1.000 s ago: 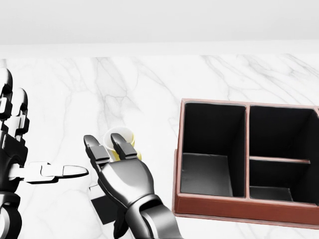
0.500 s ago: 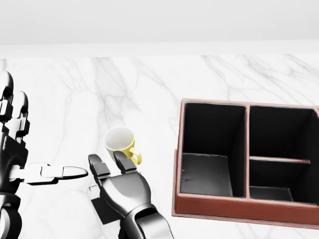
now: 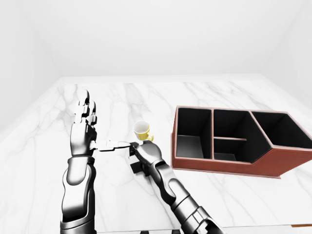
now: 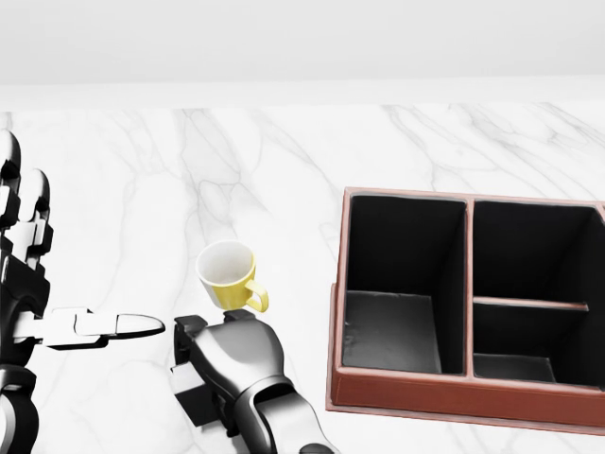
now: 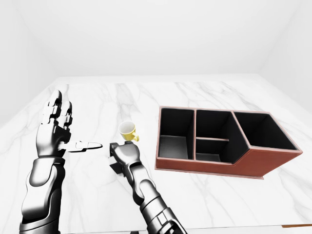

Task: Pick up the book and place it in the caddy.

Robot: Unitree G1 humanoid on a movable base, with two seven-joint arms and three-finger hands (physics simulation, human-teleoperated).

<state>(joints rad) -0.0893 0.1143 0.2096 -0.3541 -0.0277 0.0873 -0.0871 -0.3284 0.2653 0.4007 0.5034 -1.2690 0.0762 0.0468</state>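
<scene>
Book: dark, standing upright on the marble table, mostly hidden under the right hand. In the head view only a dark corner is showing at bottom left of that hand.

Right hand: sitting palm-down on the book, fingers curling down over its far edge. Whether the fingers are actually clamping the book cannot be told; fingertips are hidden behind the knuckles.

Left hand: standing upright at the left edge of the head view, fingers spread and pointing up, thumb sticking out horizontally toward the right hand. Holding nothing, touching nothing.

Yellow mug: standing upright just above the right hand in the head view, handle pointing lower right, interior white. Close to the knuckles; contact cannot be told.

Caddy: red-brown walls, black interior, sitting to the right of the hand and apart from it. Compartments are showing only dark floors. In the left-eye view its right end is tapering to a slanted side.
</scene>
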